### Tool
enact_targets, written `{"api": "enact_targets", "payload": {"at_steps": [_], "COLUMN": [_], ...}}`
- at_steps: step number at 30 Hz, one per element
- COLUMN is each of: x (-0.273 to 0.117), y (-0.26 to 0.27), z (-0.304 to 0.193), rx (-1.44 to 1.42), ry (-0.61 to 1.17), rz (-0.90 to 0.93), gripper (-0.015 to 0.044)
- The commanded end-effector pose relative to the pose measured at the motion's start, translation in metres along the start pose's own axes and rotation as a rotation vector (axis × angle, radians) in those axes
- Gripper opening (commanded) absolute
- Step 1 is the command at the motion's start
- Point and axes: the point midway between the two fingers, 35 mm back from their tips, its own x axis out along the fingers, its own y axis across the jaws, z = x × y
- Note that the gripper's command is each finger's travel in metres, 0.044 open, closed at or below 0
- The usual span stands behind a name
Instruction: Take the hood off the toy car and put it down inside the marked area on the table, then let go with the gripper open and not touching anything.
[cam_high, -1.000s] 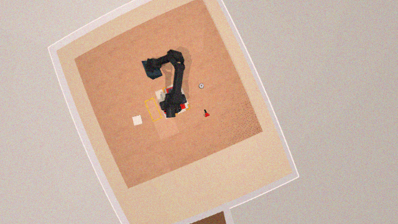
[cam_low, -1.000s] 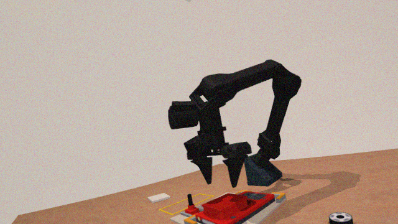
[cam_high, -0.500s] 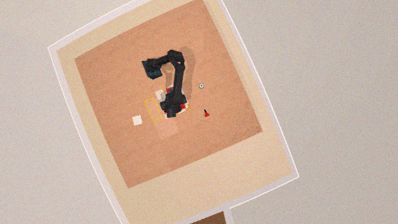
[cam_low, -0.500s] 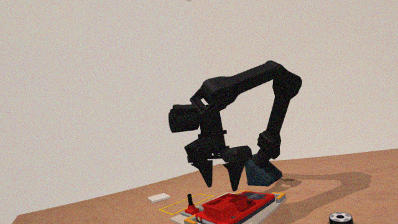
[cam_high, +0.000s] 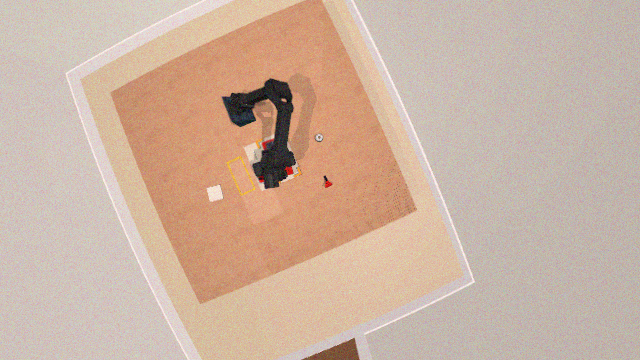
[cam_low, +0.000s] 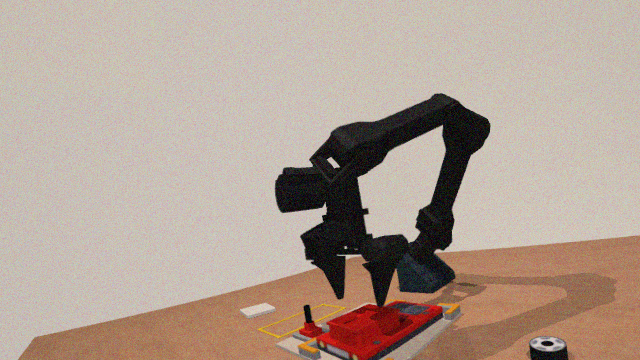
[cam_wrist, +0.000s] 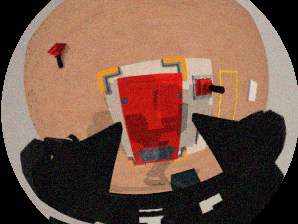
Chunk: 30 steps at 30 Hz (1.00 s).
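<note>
The red toy car (cam_low: 410, 315) (cam_wrist: 152, 92) sits on a pale plate (cam_low: 290, 345) (cam_wrist: 202, 66) between orange-and-grey corner brackets. Its hood cannot be told clearly from the rest of the red body. My gripper (cam_low: 360, 302) (cam_wrist: 157, 121) is open and empty, pointing down above the car, with one finger on each side of its body in the wrist view. Whether a fingertip touches the car is not clear. The marked area, a yellow outline (cam_high: 235, 178) (cam_low: 290, 316) (cam_wrist: 228, 71), lies on the table beside the plate with nothing in it. The arm hides much of the car in the top view.
A red part with an upright black peg (cam_low: 310, 328) (cam_wrist: 202, 87) sits at the plate's side, towards the marked area. A white block (cam_high: 215, 193) (cam_low: 257, 310) (cam_wrist: 252, 90) lies beyond that area. Opposite are a wheel (cam_high: 319, 135) (cam_low: 548, 346) and a loose red-and-black part (cam_high: 327, 183) (cam_wrist: 58, 49).
</note>
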Motion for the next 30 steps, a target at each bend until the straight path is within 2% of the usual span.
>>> {"api": "enact_targets", "payload": {"at_steps": [1,30], "x": [0.003,0.019], "y": [0.001,0.001], "z": [-0.001,-0.003], "rx": [0.001,0.001], "ry": [0.002,0.002], "rz": [0.004,0.006], "gripper": [0.0440,0.0440]}}
